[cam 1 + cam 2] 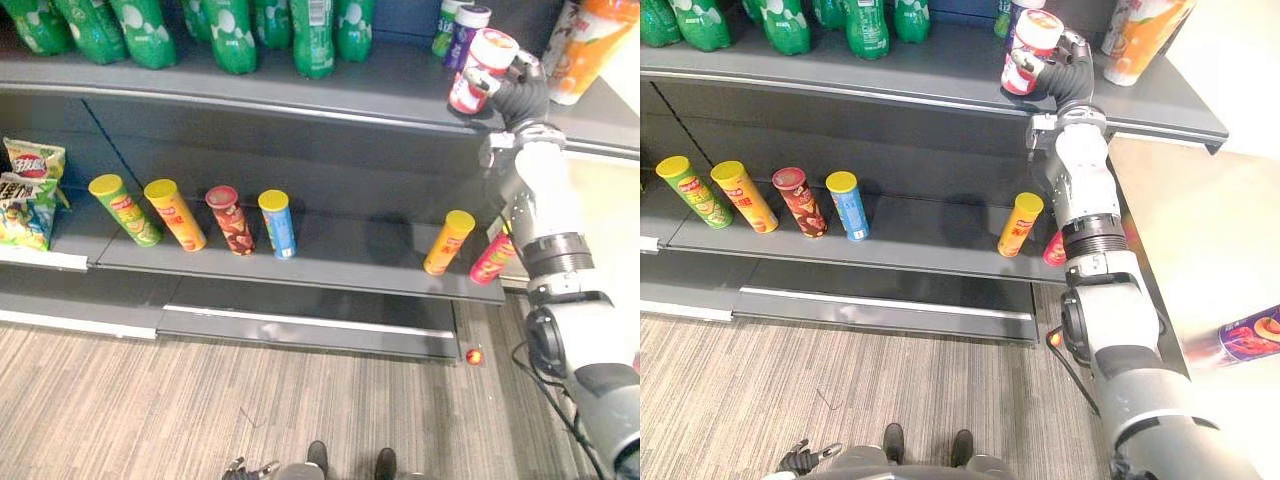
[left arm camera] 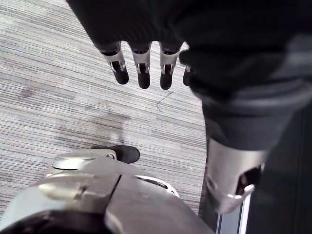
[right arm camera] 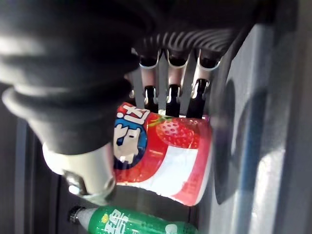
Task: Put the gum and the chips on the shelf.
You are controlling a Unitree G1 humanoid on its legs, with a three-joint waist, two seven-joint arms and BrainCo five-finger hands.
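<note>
My right hand (image 1: 522, 96) is raised to the upper shelf (image 1: 300, 95) with its fingers curled round a red and white gum jar (image 1: 480, 70) with a strawberry print (image 3: 165, 151). The jar is tilted at the shelf's right part, just above the board. Chip cans stand on the lower shelf (image 1: 330, 250): a green one (image 1: 125, 210), an orange one (image 1: 175, 214), a dark red one (image 1: 230, 220), a blue one (image 1: 277, 224), another orange one (image 1: 448, 242) and a pink one (image 1: 492, 258) half behind my forearm. My left hand (image 2: 141, 68) hangs over the carpet, fingers straight, holding nothing.
Green bottles (image 1: 230, 30) line the back of the upper shelf, with two more jars (image 1: 465, 30) and an orange bottle (image 1: 590, 45) close to the held jar. Chip bags (image 1: 28, 195) stand at the lower shelf's left end. A small red thing (image 1: 474, 355) lies on the floor.
</note>
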